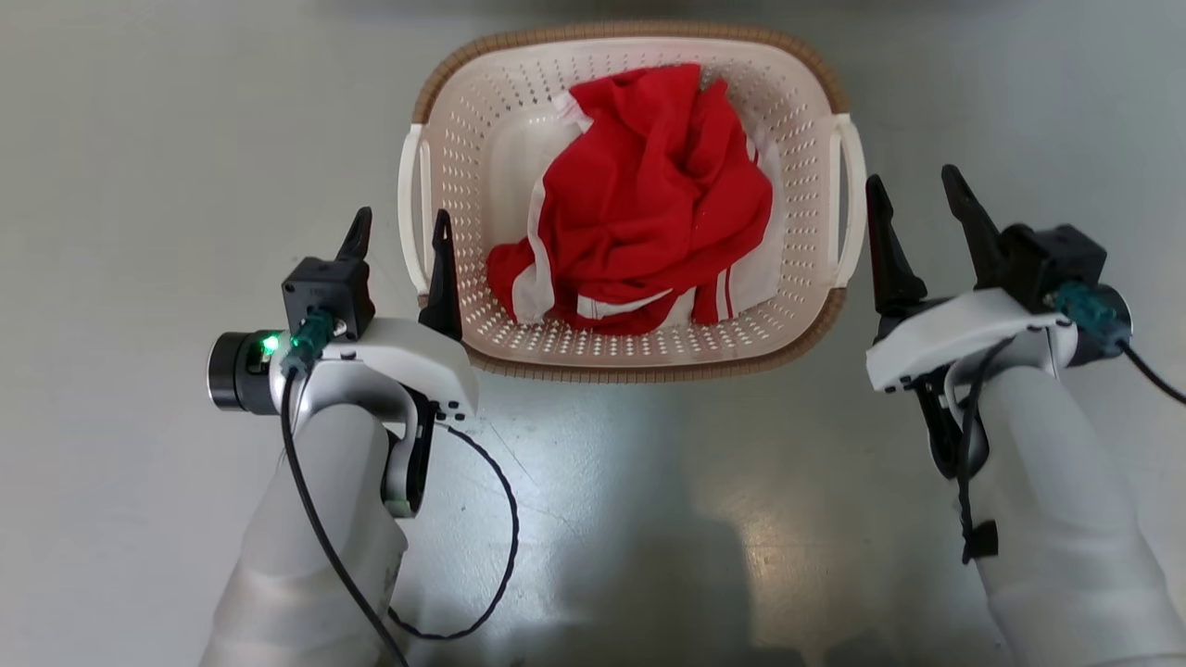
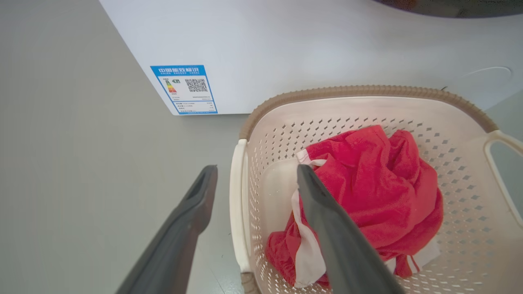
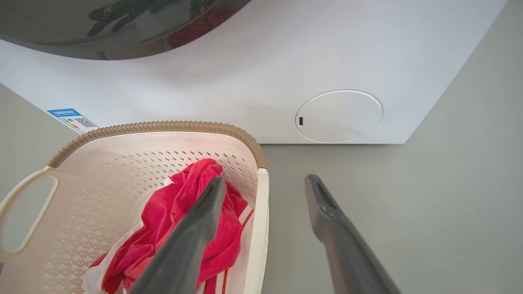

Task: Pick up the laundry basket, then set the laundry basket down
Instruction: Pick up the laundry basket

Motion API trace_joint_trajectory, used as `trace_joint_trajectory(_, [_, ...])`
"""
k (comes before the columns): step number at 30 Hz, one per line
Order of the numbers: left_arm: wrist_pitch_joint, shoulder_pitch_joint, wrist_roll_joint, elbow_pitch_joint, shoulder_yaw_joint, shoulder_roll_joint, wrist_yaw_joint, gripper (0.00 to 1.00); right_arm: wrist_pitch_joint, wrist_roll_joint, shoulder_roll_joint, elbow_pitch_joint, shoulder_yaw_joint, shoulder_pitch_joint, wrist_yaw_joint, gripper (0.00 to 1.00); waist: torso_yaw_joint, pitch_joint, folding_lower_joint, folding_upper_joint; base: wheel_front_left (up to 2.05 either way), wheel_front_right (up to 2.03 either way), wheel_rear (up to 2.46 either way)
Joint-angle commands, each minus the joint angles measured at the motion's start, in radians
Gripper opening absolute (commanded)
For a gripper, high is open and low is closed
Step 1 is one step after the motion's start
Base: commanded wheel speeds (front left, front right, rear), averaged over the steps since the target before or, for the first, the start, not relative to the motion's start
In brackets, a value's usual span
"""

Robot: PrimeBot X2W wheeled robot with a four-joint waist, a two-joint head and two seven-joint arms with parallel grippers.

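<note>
Laundry basket (image 1: 639,373) is sitting on the floor (image 1: 139,139) just in front of the washing machine (image 2: 286,41), carrying one red garment (image 1: 649,195) — so it's likely handling light, stiff plastic with a little flex. The loop handles are looking like the best hold. Left gripper (image 1: 402,218) is gaping wide, jaws lining up either side of the left handle (image 1: 409,199); right gripper (image 1: 912,176) is also standing wide open just beside the right handle (image 1: 852,199) — nothing gripped.
</note>
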Motion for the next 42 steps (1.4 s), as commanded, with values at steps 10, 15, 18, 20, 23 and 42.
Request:
trace_joint_trajectory(10, [-0.006,-0.092,-0.056,0.160,-0.003,0.019,-0.029,1.00,-0.011,0.040,0.010,0.118,0.066,-0.087,0.006,1.00,0.009,0.071,0.0000,0.0000,0.00,0.00,0.00])
trace_joint_trajectory(15, [-0.006,-0.136,-0.064,0.230,-0.002,0.019,-0.037,1.00,-0.011,0.056,0.010,0.169,0.090,-0.129,0.006,1.00,0.015,0.102,0.0000,0.0000,0.00,0.00,0.00])
trace_joint_trajectory(18, [-0.006,-0.169,-0.077,0.274,0.007,0.019,-0.036,1.00,-0.011,0.064,0.010,0.203,0.111,-0.158,0.006,1.00,0.017,0.126,0.0000,0.0000,0.00,0.00,0.00])
trace_joint_trajectory(20, [-0.006,-0.183,-0.078,0.286,0.008,0.019,-0.034,1.00,-0.011,0.066,0.010,0.219,0.120,-0.172,0.006,1.00,0.019,0.137,0.0000,0.0000,0.00,0.00,0.00])
trace_joint_trajectory(23, [-0.006,-0.207,-0.075,0.309,0.007,0.019,-0.036,1.00,-0.011,0.073,0.010,0.240,0.130,-0.189,0.006,1.00,0.021,0.151,0.0000,0.0000,0.00,0.00,0.00])
trace_joint_trajectory(42, [-0.006,-0.324,-0.086,0.478,-0.022,0.019,-0.085,1.00,-0.011,0.111,0.010,0.330,0.161,-0.247,0.006,1.00,0.010,0.168,0.0000,0.0000,0.00,0.00,0.00])
